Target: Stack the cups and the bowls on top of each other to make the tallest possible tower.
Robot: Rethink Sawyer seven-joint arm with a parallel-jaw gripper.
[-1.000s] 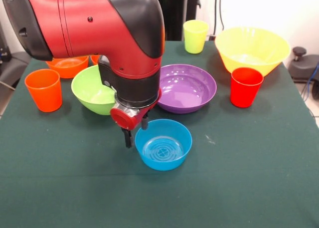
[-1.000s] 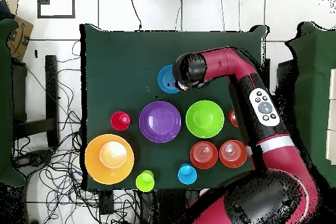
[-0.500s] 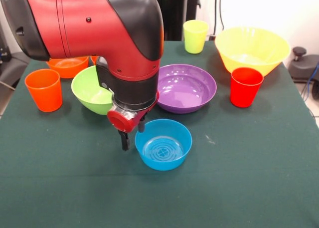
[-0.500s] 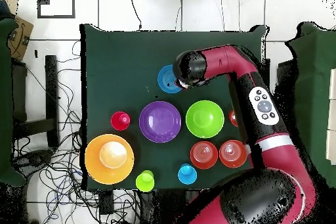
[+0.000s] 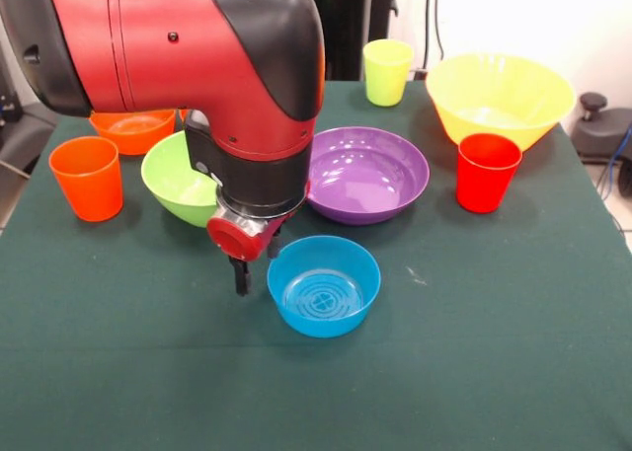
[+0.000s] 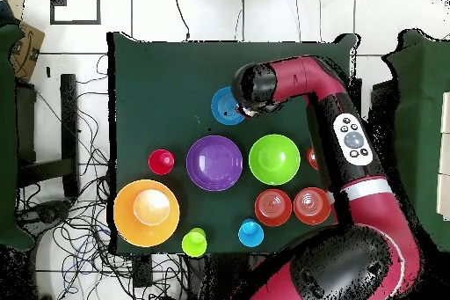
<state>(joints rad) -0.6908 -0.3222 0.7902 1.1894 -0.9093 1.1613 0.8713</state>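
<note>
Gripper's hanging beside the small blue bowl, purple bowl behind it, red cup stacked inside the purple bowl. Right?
Not quite. In the front view the red cup stands on the table beside the purple bowl, not inside it; that bowl is empty. The rest holds: the gripper hangs beside the small blue bowl, purple bowl behind.

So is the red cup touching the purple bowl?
Apart. The front view shows green cloth between the red cup and the purple bowl.

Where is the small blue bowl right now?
In the front view the small blue bowl sits alone on the green table, nearest the camera, in front of the purple bowl, with the gripper just off its left rim.
</note>
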